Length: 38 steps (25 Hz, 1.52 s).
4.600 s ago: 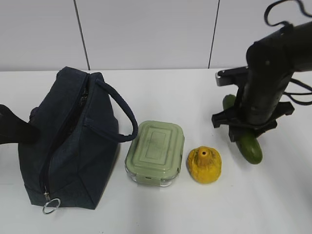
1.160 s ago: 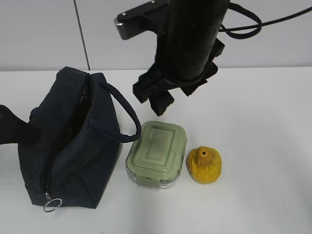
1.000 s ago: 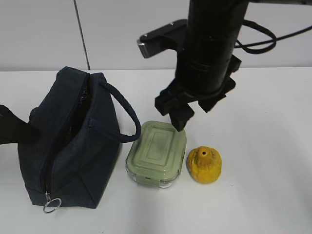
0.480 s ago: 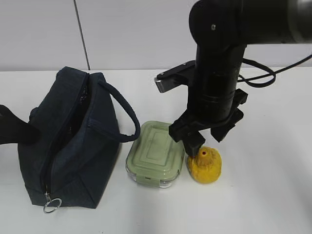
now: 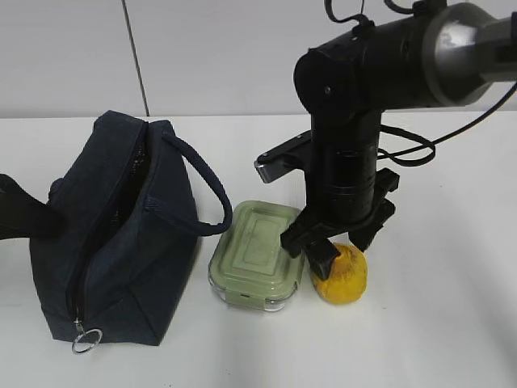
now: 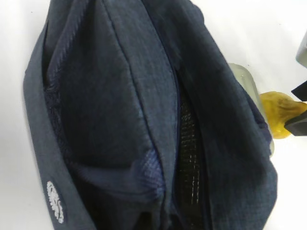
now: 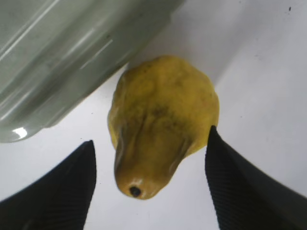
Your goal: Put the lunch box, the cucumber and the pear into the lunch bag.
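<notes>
Black ribbed pads of my right gripper [image 7: 151, 184] stand wide apart, one on each side of the pear [image 7: 160, 129], neither yet touching its skin; a second ago I was above the far edge of the lunch box [image 5: 257, 252], and now I have moved across so the jaws straddle the fruit on the table. The cucumber, which lay on the right of the table some seconds back, is gone from view there, so I judge it is already in the lunch bag [image 5: 113, 234] and the pear is my next item, with the box left after it. The pear is waxy yellow, lumpy and tapering to a dark stem spot, and it sits just beside the box's clear, glossy base; its uneven rounded sides could let it roll or slip as I close. The box lid is matte sage green with rounded corners. My left gripper is partly in view at the bag's left end, shut, seemingly holding the coarse navy fabric so the unzipped mouth gapes, a dark lining showing inside; bag and padded handle have stayed put
</notes>
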### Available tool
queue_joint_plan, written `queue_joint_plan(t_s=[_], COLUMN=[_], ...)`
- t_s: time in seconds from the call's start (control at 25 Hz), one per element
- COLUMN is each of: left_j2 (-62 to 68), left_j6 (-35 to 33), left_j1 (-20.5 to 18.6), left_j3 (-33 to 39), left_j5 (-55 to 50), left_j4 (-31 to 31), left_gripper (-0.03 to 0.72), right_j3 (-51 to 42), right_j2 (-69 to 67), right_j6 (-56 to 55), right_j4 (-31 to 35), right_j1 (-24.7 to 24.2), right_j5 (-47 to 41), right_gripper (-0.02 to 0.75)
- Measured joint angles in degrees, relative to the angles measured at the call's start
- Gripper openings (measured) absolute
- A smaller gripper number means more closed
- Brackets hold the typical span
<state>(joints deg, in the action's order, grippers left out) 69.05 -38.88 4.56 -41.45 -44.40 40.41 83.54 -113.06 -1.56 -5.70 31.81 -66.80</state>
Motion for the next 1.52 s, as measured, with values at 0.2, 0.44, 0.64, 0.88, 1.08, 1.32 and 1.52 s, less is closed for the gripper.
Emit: queue_joint_plan(t_s=[0.2, 0.44, 0.64, 0.88, 1.08, 1.32, 1.52], left_j2=[0.00, 0.00, 0.00, 0.00, 0.00, 0.00, 0.00], left_j6=[0.00, 0.00, 0.00, 0.00, 0.00, 0.00, 0.00], left_j1=[0.00, 0.00, 0.00, 0.00, 0.00, 0.00, 0.00], left_j3=[0.00, 0.00, 0.00, 0.00, 0.00, 0.00, 0.00], left_j5=[0.00, 0.00, 0.00, 0.00, 0.00, 0.00, 0.00], left_j4=[0.00, 0.00, -0.02, -0.14, -0.14, -0.14, -0.14], left_gripper=[0.001, 0.001, 0.001, 0.001, 0.001, 0.001, 0.001], right_j3=[0.00, 0.00, 0.40, 3.68, 9.13, 15.28, 21.21], right_j2=[-1.12, -0.29, 5.74, 12.83, 13.81, 13.56, 9.64], right_j6=[-0.11, -0.28, -0.44, -0.62, 0.82, 1.56, 2.40], right_j4=[-1.89, -3.50, -3.80, -1.74, 2.65, 5.36, 7.41], right_j1=[0.00, 0.00, 0.00, 0.10, 1.99, 9.98, 13.05], right_j5=[0.11, 0.00, -0.48, -1.41, -1.83, 2.05, 4.08], right_gripper=[0.222, 0.181, 0.176, 0.172, 0.170, 0.169, 0.167])
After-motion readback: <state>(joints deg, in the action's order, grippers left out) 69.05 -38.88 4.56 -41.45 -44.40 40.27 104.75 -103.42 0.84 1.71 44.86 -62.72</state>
